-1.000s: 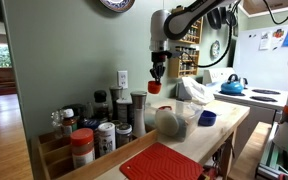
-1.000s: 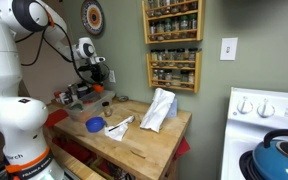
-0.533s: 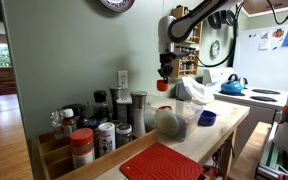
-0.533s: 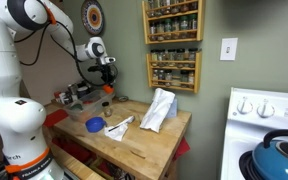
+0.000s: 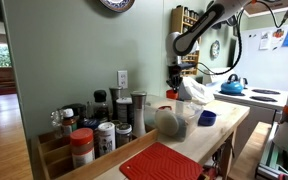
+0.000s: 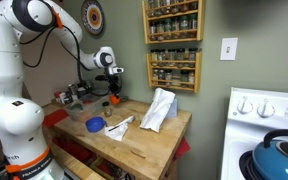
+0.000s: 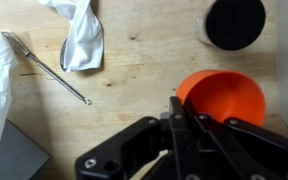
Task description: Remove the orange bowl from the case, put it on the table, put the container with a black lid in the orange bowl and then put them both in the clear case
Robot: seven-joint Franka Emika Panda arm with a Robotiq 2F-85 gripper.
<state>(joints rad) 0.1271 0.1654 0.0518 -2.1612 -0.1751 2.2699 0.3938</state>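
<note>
My gripper (image 7: 176, 104) is shut on the near rim of the orange bowl (image 7: 222, 97), one finger inside it and one outside. In both exterior views the bowl (image 5: 170, 94) (image 6: 113, 101) hangs under the gripper (image 5: 172, 86) (image 6: 113, 93), just above the wooden table (image 6: 149, 140) (image 7: 134, 60). The container with a black lid (image 7: 235, 22) stands on the table just beyond the bowl in the wrist view. The clear case (image 5: 187, 123) sits nearer the camera on the counter, beside a grey round thing; its outline is hard to make out.
A white cloth (image 7: 83, 35) (image 6: 159, 108) and a thin metal rod (image 7: 54, 68) lie on the table. A small blue cup (image 5: 207, 117) (image 6: 94, 124), a red ribbed mat (image 5: 164, 163) and several spice jars (image 5: 94, 132) share the counter. Spice racks (image 6: 172, 45) hang on the wall.
The arm has carried the orange bowl sideways along the counter and lower, down close to the table. The grip on the bowl is unchanged.
</note>
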